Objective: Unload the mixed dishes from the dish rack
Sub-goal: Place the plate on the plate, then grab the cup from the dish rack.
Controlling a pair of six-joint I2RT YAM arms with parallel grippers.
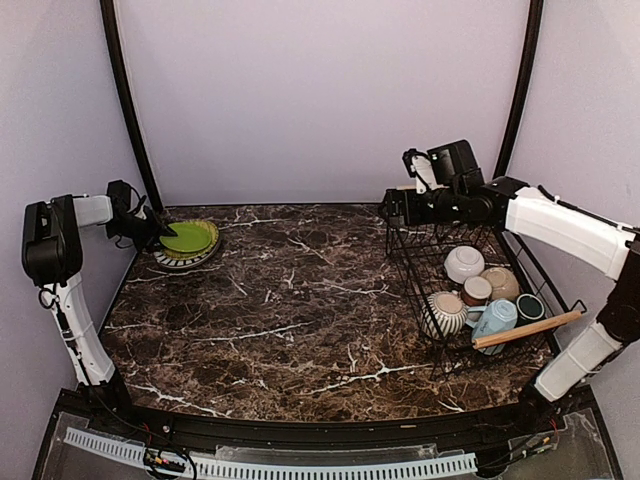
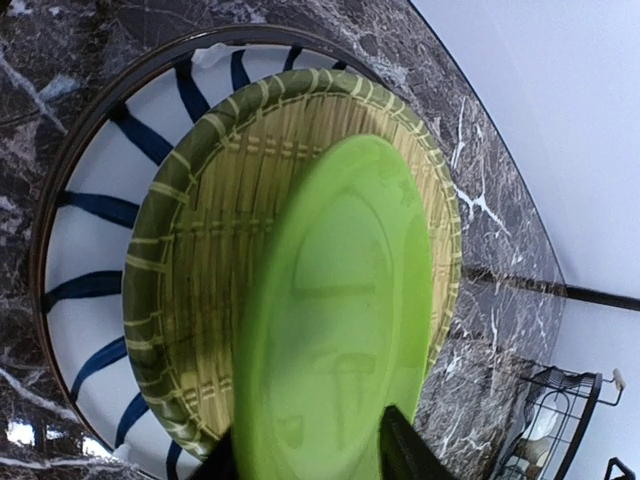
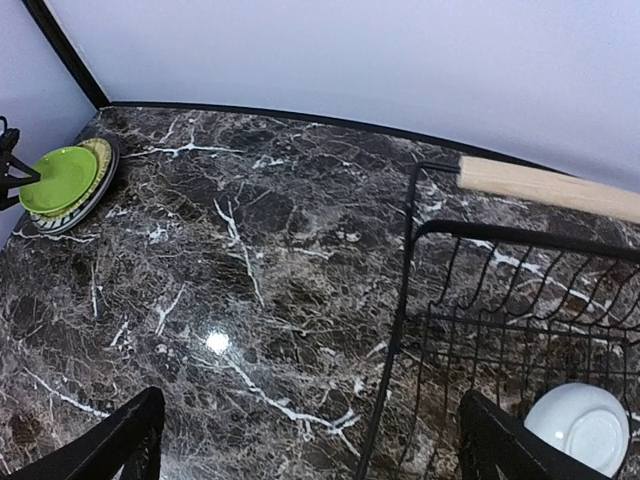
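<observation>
At the table's far left a lime-green plate [image 1: 188, 237] [image 2: 340, 320] leans, blurred, on an olive woven plate [image 2: 200, 250], which lies on a dark-striped white plate [image 2: 90, 250]. My left gripper [image 1: 160, 230] [image 2: 305, 455] stands at the lime plate's left rim, its jaws parted with the rim between them. The black wire dish rack [image 1: 410, 262] [image 3: 410, 300] at the right holds a white bowl [image 1: 464, 263] [image 3: 578, 425], a striped grey bowl [image 1: 445, 312], a light blue mug [image 1: 495, 318], a dark green mug [image 1: 530, 306] and a small cup [image 1: 476, 290]. My right gripper [image 1: 393, 207] [image 3: 320, 450] hangs open and empty over the rack's far left corner.
A beige bowl [image 1: 500, 283] also sits in the rack. The rack's wooden handles run along its near side [image 1: 527, 329] and its far side [image 3: 550, 188]. Dark marble table [image 1: 300, 300] lies between the plate stack and the rack. Walls close the left, back and right.
</observation>
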